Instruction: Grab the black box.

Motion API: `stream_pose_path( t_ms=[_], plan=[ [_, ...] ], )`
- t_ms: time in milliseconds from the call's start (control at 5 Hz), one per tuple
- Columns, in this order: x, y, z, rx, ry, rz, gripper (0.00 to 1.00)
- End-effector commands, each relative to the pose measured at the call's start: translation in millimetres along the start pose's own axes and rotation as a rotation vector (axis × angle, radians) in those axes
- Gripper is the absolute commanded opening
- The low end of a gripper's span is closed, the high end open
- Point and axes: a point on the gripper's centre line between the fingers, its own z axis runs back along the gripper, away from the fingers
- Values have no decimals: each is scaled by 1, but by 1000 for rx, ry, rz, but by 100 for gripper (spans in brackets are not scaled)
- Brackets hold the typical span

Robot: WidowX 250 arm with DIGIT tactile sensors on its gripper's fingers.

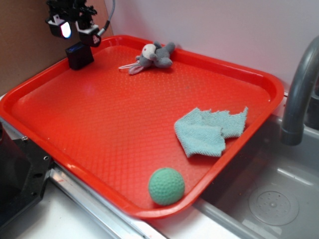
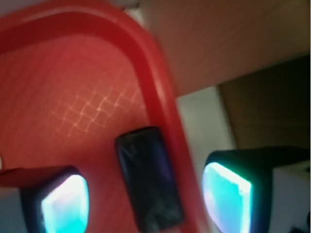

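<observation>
**Gripper poised above the black box at the tray's far corner**

From the exterior view, the gripper [image 1: 77, 31] hangs over the far left corner of the red tray [image 1: 99, 124], directly above the black box [image 1: 79, 55], which sits hard against the tray's rim. The fingers look spread and empty. A grey stuffed toy [image 1: 152, 57], a pale blue cloth [image 1: 209, 130] and a green ball [image 1: 166, 186] lie well apart from it.

In the wrist view (rather blurred), the black box [image 2: 149, 177] lies between the two lit fingertips [image 2: 65, 204], touching neither, right beside the tray's raised rim [image 2: 155, 97].

The approach looks done and the grasp not yet made. The next move calls for a straight descent, with the outer finger likely fouling the rim, then closing on the box.
</observation>
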Motion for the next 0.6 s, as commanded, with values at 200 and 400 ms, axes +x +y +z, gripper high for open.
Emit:
stream_pose_path(
  t_ms=[200, 400],
  plan=[
    [3, -22, 0, 37, -17, -71, 0],
    [3, -23, -1, 43, -15, -76, 0]
  ],
)
